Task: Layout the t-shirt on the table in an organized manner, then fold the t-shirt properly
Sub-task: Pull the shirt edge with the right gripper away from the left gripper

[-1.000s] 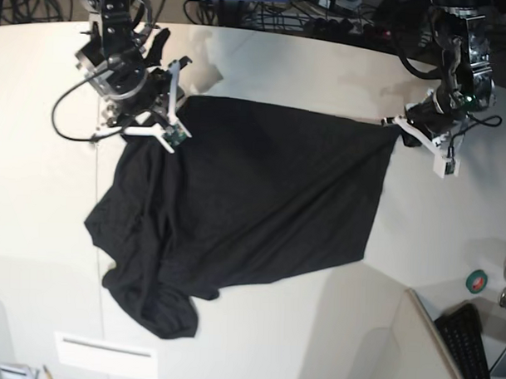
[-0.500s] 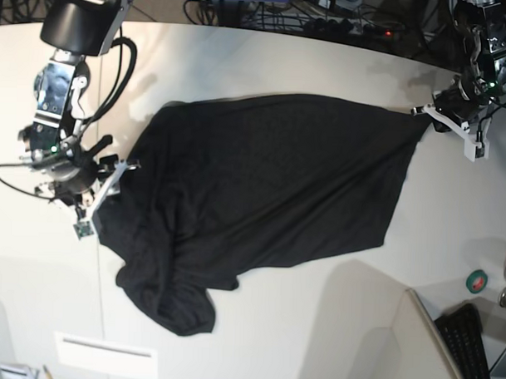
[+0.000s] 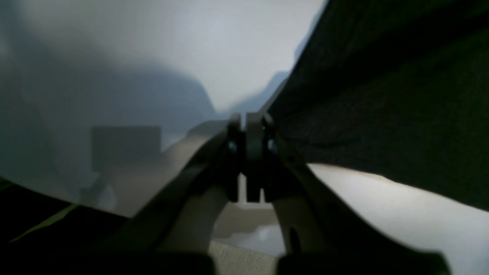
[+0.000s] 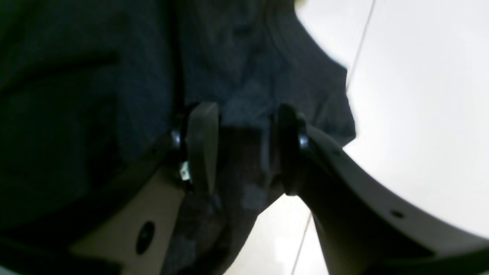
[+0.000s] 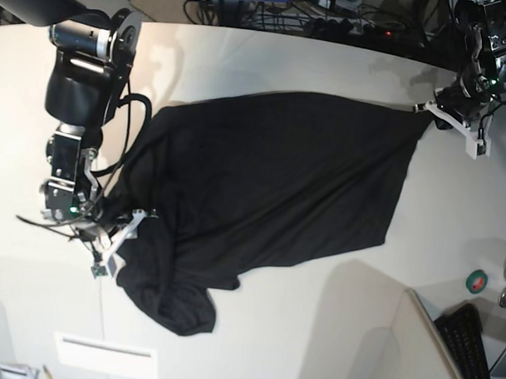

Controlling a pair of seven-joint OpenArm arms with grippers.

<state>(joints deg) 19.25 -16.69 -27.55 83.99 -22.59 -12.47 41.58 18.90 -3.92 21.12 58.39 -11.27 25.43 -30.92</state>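
Observation:
The black t-shirt (image 5: pixel 270 190) lies spread on the off-white table (image 5: pixel 282 57), plain side up, with a bunched lump at its front left (image 5: pixel 174 307). My left gripper (image 5: pixel 430 111) is shut on the shirt's far right corner; in the left wrist view its jaws (image 3: pixel 248 124) are pressed together at the edge of the fabric (image 3: pixel 382 95). My right gripper (image 5: pixel 123 228) is at the shirt's left edge. In the right wrist view it (image 4: pixel 244 116) is open, with dark fabric (image 4: pixel 244 91) between and under the fingers. No print shows.
A green tape roll (image 5: pixel 477 281) and a black keyboard (image 5: pixel 468 351) sit at the front right beside a raised panel edge (image 5: pixel 423 328). A white label (image 5: pixel 106 355) lies at the front left. Cables (image 5: pixel 325 17) run along the back edge. A thin seam (image 4: pixel 359 46) crosses the table.
My right arm has swung from the shirt's back left corner toward the front along its left edge, shifting that edge. My left gripper moved slightly back and right, still holding the corner.

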